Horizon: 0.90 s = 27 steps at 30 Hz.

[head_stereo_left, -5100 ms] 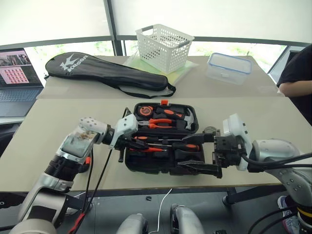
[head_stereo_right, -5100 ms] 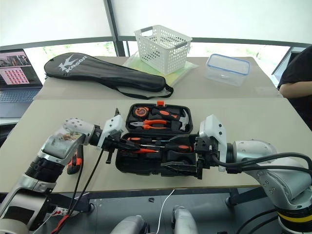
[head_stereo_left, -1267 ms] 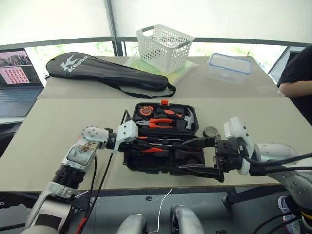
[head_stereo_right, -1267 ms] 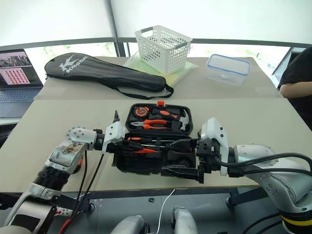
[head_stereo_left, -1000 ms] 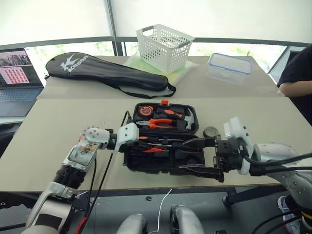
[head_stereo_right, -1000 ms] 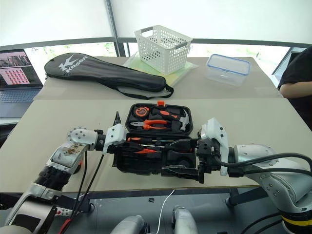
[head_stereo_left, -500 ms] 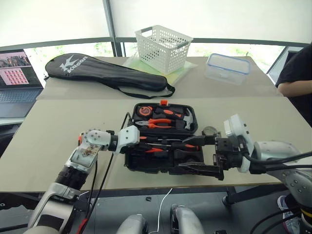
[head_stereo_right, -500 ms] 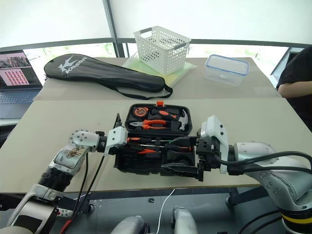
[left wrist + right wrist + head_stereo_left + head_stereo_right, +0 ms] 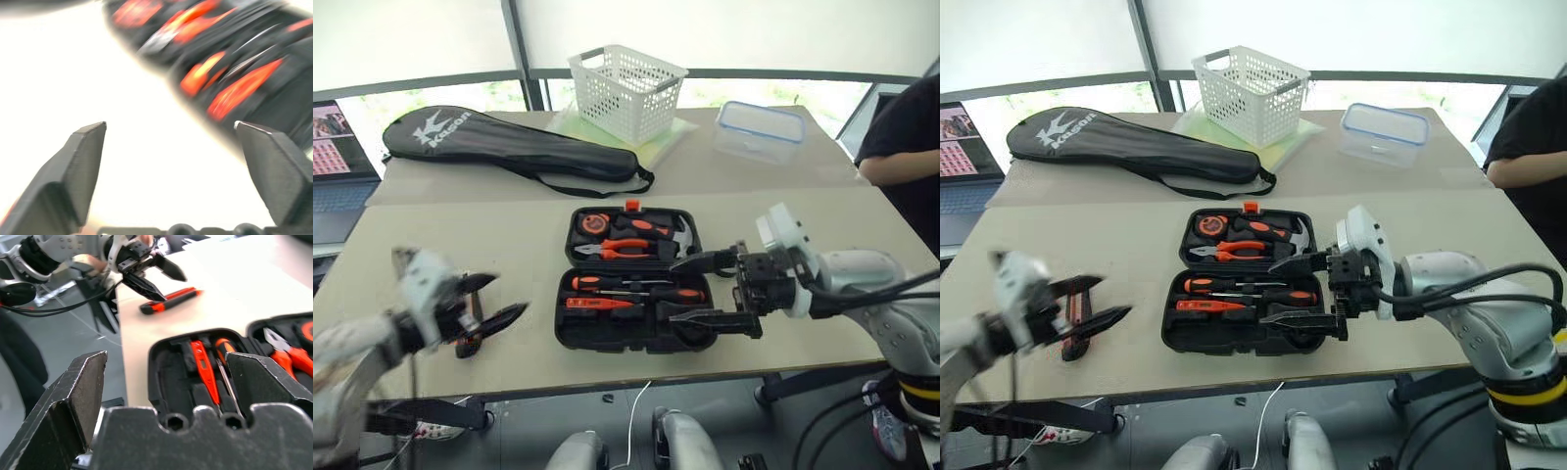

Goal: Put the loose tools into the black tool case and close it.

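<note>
The black tool case lies open at the table's middle. Two orange-and-black screwdrivers and a slim orange tester rest in its near half. Pliers, a hammer and a tape measure fill the far half. An orange-black utility knife lies on the table left of the case. My left gripper hovers open just above that knife with nothing between its fingers; the right wrist view shows the left gripper over the knife too. My right gripper stands open at the case's right end, pointing left across it.
A long black racket bag, a white basket and a clear lidded box sit on the far table. A laptop is at far left. A person in black stands at the right edge.
My left gripper has pulled away from the case's left edge towards the front left of the table and has opened. The right gripper has moved a little. The camera has shifted slightly.
</note>
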Each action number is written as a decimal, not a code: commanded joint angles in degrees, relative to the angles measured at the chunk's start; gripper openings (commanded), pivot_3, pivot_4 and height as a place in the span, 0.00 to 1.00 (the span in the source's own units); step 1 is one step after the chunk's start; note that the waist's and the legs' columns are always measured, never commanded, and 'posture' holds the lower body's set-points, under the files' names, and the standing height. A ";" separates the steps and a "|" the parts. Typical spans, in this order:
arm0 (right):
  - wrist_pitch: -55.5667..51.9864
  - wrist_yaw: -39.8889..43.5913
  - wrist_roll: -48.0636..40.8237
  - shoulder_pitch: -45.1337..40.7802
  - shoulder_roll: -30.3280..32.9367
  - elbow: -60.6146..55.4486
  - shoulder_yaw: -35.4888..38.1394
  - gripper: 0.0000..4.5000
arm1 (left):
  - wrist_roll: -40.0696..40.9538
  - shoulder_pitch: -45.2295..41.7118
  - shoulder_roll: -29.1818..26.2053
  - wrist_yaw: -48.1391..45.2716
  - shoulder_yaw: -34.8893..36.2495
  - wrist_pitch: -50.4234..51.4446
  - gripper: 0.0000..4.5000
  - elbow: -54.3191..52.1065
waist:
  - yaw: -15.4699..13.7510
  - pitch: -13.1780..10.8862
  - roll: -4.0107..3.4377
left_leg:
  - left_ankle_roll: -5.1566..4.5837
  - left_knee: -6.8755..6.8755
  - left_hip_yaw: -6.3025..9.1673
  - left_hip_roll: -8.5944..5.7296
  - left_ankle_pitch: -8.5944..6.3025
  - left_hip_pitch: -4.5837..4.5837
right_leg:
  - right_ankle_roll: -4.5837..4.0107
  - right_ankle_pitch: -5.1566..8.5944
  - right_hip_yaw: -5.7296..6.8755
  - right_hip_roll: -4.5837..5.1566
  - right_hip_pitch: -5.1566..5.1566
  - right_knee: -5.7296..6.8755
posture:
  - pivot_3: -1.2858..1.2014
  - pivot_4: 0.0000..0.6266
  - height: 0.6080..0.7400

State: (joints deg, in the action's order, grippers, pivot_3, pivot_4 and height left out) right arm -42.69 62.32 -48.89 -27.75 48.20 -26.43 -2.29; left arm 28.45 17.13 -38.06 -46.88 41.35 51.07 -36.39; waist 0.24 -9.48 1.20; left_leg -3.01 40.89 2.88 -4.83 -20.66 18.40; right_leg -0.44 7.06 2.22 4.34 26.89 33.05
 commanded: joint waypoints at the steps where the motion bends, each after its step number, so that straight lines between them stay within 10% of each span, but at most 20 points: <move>1: 2.79 3.21 2.01 -2.42 -1.61 1.48 -1.85 1.00 | 1.47 2.60 3.68 8.66 6.18 7.79 0.98 -7.80 | -0.97 0.00 0.00 | 0.01 0.00 0.00 -0.06 -0.01 -0.02 | 0.00 0.01 0.02 -0.01 -0.03 0.01 | 0.52 0.24 1.00; 11: 4.65 4.92 5.98 -3.88 -4.62 2.53 -4.05 1.00 | -0.52 -20.62 10.07 30.17 0.77 40.45 0.98 -5.53 | -2.15 0.04 0.06 | 0.40 0.05 0.16 -0.18 0.07 -0.60 | 0.01 0.00 0.04 -0.01 -0.68 0.22 | 0.52 0.24 1.00; 21: 4.04 0.55 5.94 -0.16 -6.85 -2.52 -3.23 1.00 | -2.91 -32.77 9.33 36.16 -11.48 41.43 0.98 13.80 | -0.88 0.11 -0.07 | 0.75 -0.10 0.19 -0.22 -0.05 -0.67 | -0.14 0.06 -0.02 0.04 -0.48 0.52 | 0.52 0.24 1.00; 27: 3.41 -1.69 5.12 1.79 -6.63 -4.45 -2.17 1.00 | -2.50 -31.85 8.05 36.42 -12.86 41.43 0.59 16.03 | -0.85 0.12 -0.09 | 0.91 -0.12 0.19 -0.22 -0.03 -0.92 | 0.04 0.19 -0.12 0.08 -0.65 0.67 | 0.52 0.24 1.00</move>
State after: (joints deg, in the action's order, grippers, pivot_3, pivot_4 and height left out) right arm -39.31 61.21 -42.47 -25.89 41.48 -29.05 -6.86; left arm 25.47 -16.51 -29.83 -10.17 30.04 91.24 -22.29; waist -0.62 -9.36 1.12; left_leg -2.11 40.77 3.07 -5.05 -20.69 17.47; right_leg -0.43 7.25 2.10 4.42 26.26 33.74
